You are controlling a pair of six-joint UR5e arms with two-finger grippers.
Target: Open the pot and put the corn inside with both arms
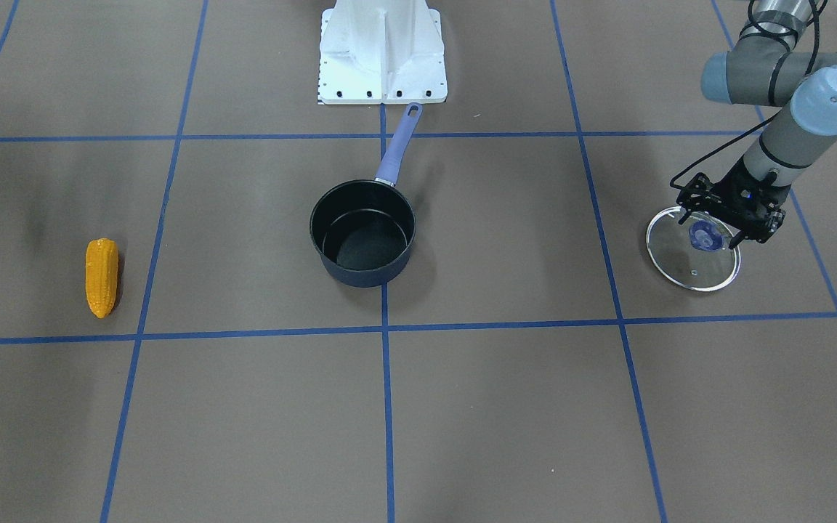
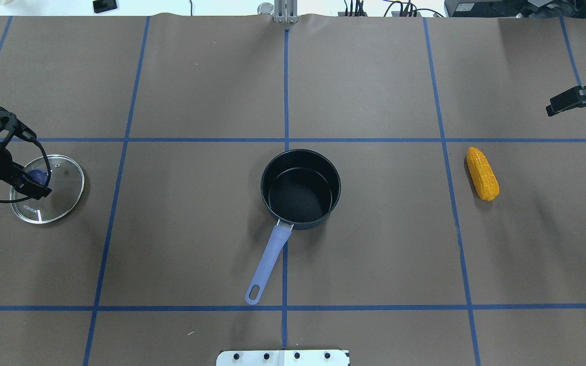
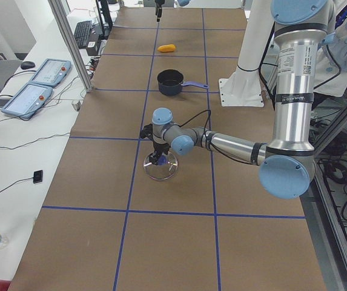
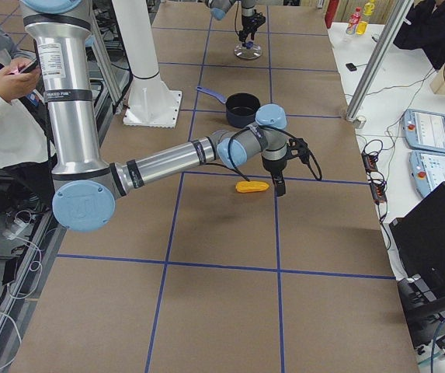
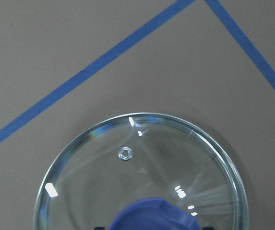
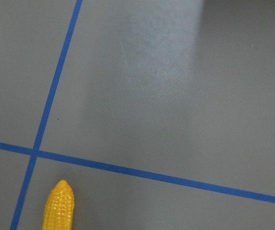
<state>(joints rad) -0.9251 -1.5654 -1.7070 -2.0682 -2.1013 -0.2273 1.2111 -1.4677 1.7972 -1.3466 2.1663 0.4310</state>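
The lid (image 1: 687, 267) is rested on the table under the left gripper (image 1: 709, 232), its knob (image 1: 702, 237) straddled; whether it is pinched cannot be told. The pot (image 1: 362, 232), well off, is thus left open. The corn (image 1: 101, 277) is found near the right gripper (image 2: 562, 103), whose gap cannot be told.

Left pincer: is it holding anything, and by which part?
Cannot be told: the left pincer straddles the blue knob of the round glass lid lying on the brown table, but a clamp on it does not show.
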